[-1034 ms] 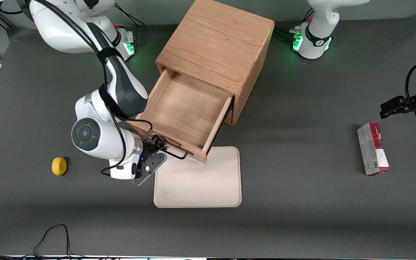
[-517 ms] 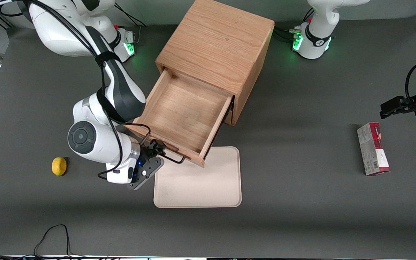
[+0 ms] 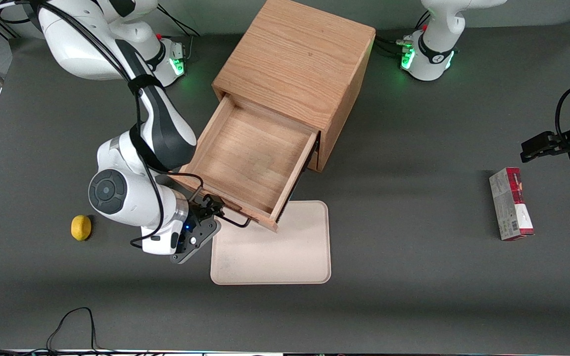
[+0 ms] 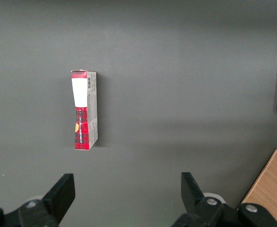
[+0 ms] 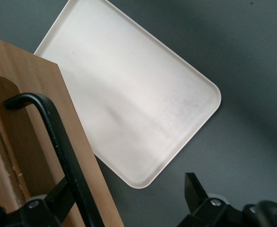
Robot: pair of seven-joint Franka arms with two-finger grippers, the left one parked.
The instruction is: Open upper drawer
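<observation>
The oak cabinet [image 3: 295,59] stands in the middle of the table. Its upper drawer [image 3: 253,153] is pulled far out and its boxy wooden inside is bare. The thin black bar handle [image 3: 235,220] is on the drawer front, which overhangs the tray. My right gripper [image 3: 211,207] is at the handle, open. In the right wrist view the handle [image 5: 58,142] runs along the drawer front [image 5: 30,80]. It lies between the gripper's [image 5: 124,189] wide-apart fingers [image 5: 195,189], with one finger close against the bar. The lower drawer is hidden under the upper one.
A cream tray [image 3: 275,247] lies on the table in front of the drawer, nearer the front camera; it also shows in the right wrist view [image 5: 129,94]. A yellow lemon [image 3: 81,227] lies toward the working arm's end. A red and grey box [image 3: 510,202] lies toward the parked arm's end.
The drawer has slid a little farther out of the cabinet. My gripper and wrist have moved with the handle toward the front camera and the working arm's end.
</observation>
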